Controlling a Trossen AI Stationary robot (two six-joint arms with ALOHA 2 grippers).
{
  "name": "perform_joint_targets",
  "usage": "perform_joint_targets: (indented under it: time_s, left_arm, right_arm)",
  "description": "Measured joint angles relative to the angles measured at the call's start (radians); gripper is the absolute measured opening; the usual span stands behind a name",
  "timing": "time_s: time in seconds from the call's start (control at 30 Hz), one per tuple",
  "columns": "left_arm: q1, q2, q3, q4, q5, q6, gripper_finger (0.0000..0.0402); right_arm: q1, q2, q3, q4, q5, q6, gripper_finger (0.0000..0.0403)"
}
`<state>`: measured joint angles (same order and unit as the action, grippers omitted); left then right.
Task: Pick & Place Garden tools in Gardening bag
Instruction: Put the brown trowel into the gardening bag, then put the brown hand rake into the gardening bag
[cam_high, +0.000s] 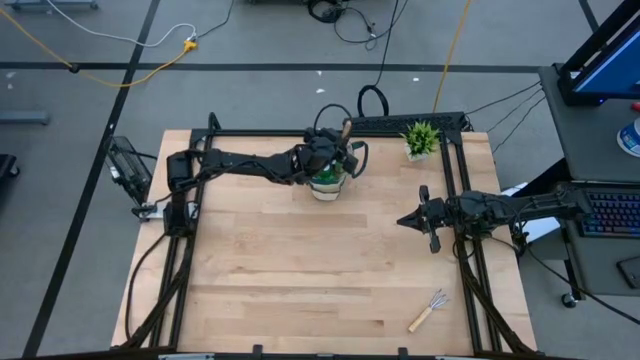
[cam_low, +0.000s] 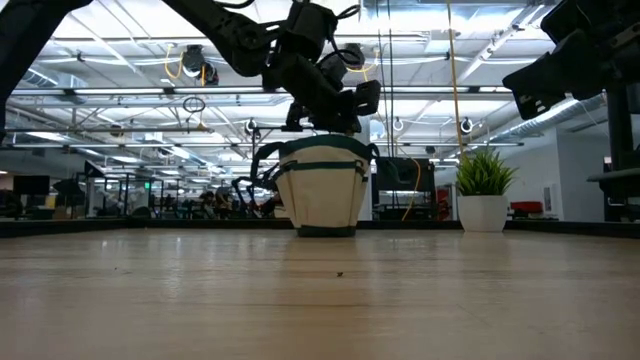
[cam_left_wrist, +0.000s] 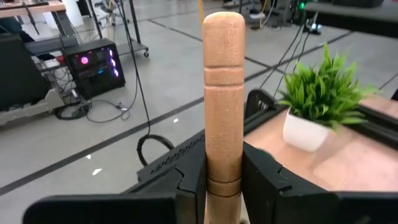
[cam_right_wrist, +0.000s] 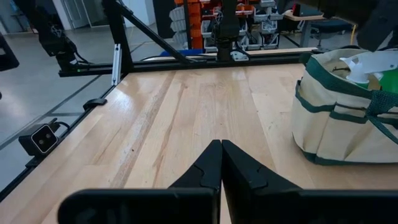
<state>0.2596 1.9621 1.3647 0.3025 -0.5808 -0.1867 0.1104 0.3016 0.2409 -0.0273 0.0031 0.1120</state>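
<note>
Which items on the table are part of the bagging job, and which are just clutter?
Job:
gardening bag, spray bottle already inside
wooden-handled tool, clamped in left gripper above the bag
hand rake, loose at the table's near right corner

Not part:
potted plant
right gripper, shut, empty, waiting at right

I'm getting even, bright overhead light on the table (cam_high: 300, 270), with hardly any shadow. From table height the ceiling strip lights (cam_low: 150, 40) glare, silhouetting the arms, and the near tabletop blurs (the potted plant (cam_left_wrist: 320, 93) looks slightly soft too).
</note>
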Motion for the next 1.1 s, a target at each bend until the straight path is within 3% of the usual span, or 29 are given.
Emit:
perform_joint_targets:
  time_s: [0.5,0.7,1.1]
  left_arm:
    - [0.000,0.000,0.000,-0.074,0.059,-0.011,0.0074]
    - [0.000,-0.001,0.001,-0.119,0.066,-0.037,0.0108]
    - [-0.001,-0.002,0.002,-0.123,0.066,-0.034,0.0107]
  right_arm:
    - [0.000,0.000,0.000,0.000,0.000,0.000,0.0000]
    - [0.000,0.000,0.000,0.000,0.000,0.000,0.0000]
    - [0.000,0.000,0.000,0.000,0.000,0.000,0.0000]
